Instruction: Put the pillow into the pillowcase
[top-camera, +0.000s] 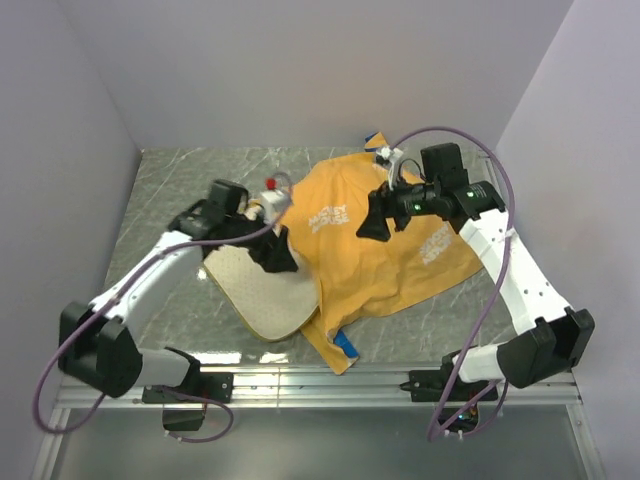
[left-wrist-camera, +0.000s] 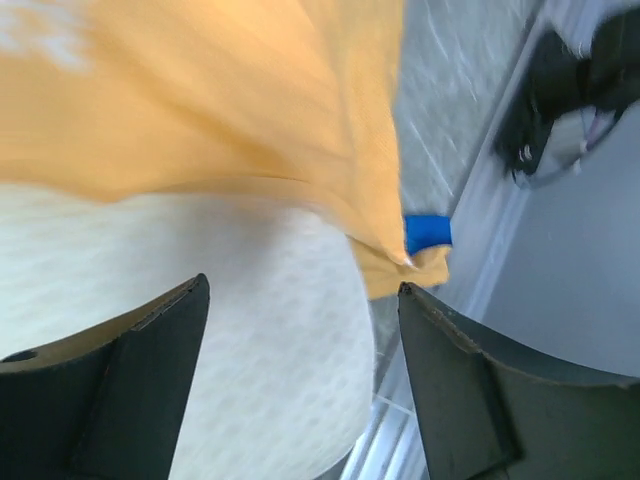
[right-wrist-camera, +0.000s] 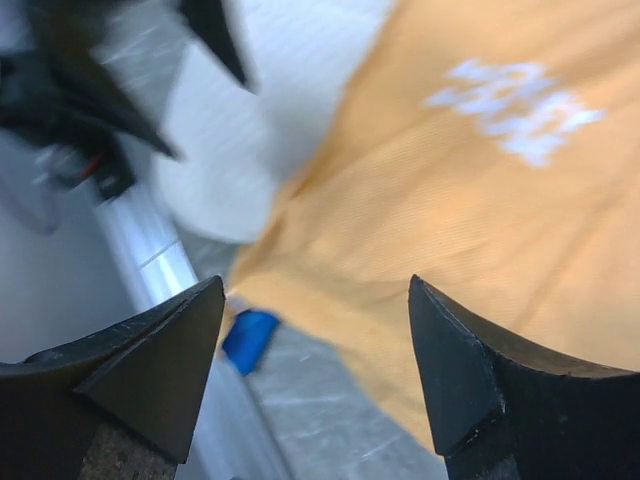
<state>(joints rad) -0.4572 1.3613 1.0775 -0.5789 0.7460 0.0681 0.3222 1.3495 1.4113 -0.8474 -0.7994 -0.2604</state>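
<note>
The pillowcase (top-camera: 390, 235) lies spread on the table with its orange-yellow side up and pale lettering showing; a small blue bit (top-camera: 347, 346) sticks out at its near corner. The cream-white pillow (top-camera: 262, 290) lies to its left, its right part under the cloth's edge. My left gripper (top-camera: 280, 255) hovers open over the pillow near that edge; the pillow (left-wrist-camera: 200, 300) and cloth (left-wrist-camera: 220, 90) fill its wrist view. My right gripper (top-camera: 377, 225) hovers open above the middle of the pillowcase (right-wrist-camera: 480, 180); its wrist view also shows the pillow (right-wrist-camera: 240, 140) and the blue bit (right-wrist-camera: 250, 340).
Grey marble-patterned table (top-camera: 190, 190) inside lilac walls. A metal rail (top-camera: 330, 385) runs along the near edge by the arm bases. A small blue and white item (top-camera: 380, 148) lies at the far edge of the cloth.
</note>
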